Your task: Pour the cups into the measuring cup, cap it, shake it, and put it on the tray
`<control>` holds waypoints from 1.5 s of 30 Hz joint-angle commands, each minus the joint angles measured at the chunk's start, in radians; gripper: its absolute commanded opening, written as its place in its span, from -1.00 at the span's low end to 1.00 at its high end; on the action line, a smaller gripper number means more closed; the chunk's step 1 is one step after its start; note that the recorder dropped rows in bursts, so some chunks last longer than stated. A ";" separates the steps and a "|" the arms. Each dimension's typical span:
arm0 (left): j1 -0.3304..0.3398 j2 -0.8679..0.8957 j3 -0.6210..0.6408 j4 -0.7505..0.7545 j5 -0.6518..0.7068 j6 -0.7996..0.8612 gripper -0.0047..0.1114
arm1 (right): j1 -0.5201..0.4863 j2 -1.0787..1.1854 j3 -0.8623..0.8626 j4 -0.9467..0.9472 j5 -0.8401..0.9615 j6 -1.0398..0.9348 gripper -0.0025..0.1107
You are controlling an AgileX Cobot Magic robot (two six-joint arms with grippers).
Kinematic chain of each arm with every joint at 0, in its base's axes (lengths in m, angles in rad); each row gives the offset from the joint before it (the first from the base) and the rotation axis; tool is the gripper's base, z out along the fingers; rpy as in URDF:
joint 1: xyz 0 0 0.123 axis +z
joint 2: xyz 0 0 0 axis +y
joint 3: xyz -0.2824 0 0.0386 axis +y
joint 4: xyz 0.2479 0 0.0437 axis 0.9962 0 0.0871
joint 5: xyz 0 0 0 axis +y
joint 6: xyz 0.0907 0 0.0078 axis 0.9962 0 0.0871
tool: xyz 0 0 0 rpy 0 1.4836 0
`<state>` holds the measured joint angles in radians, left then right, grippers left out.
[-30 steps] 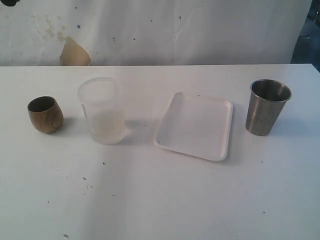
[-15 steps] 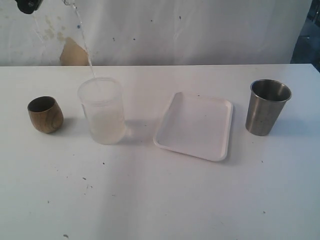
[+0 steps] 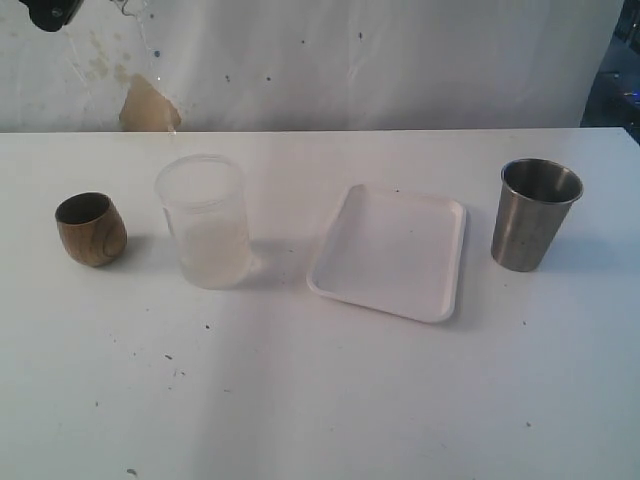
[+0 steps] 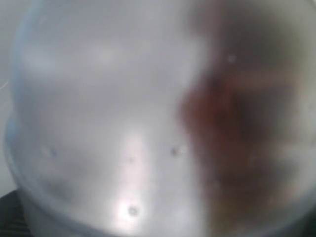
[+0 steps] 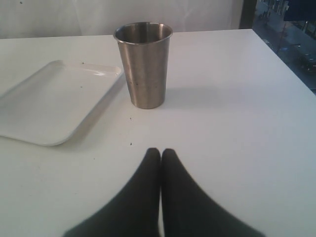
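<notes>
The brown wooden cup point(image 3: 90, 229) stands at the table's left and the steel tumbler point(image 3: 535, 214) point(image 5: 144, 64) at its right, both upright. The white tray point(image 3: 390, 252) point(image 5: 49, 103) lies between them. High at the top left corner shows part of my left gripper point(image 3: 52, 12), with a clear plastic edge point(image 3: 130, 7) beside it. A blurred clear plastic cup point(image 4: 108, 123) fills the left wrist view, held aloft. No scale shows on it, so I cannot tell whether it is the measuring cup. My right gripper point(image 5: 160, 151) is shut and empty, short of the tumbler.
A frosted translucent cup point(image 3: 204, 222) partly filled with water stands between the wooden cup and the tray, below the held cup. A brown stain point(image 3: 148, 106) marks the white back wall. The table's right edge point(image 5: 284, 59) runs close to the tumbler.
Half a second ago a thin stream of water fell from the top left into the frosted cup; now only drops show near the top. Nothing on the table has moved.
</notes>
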<state>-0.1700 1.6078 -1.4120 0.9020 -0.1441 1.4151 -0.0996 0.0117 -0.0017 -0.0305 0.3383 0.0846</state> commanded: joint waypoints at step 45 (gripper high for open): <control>-0.259 0.145 0.028 -0.902 -0.153 -1.903 -0.92 | 0.001 -0.001 0.002 -0.004 -0.004 -0.001 -0.96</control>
<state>-0.4243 1.7746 -1.3527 -0.0680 -0.4446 -0.0955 -0.0996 0.0117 -0.0017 -0.0305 0.3383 0.0846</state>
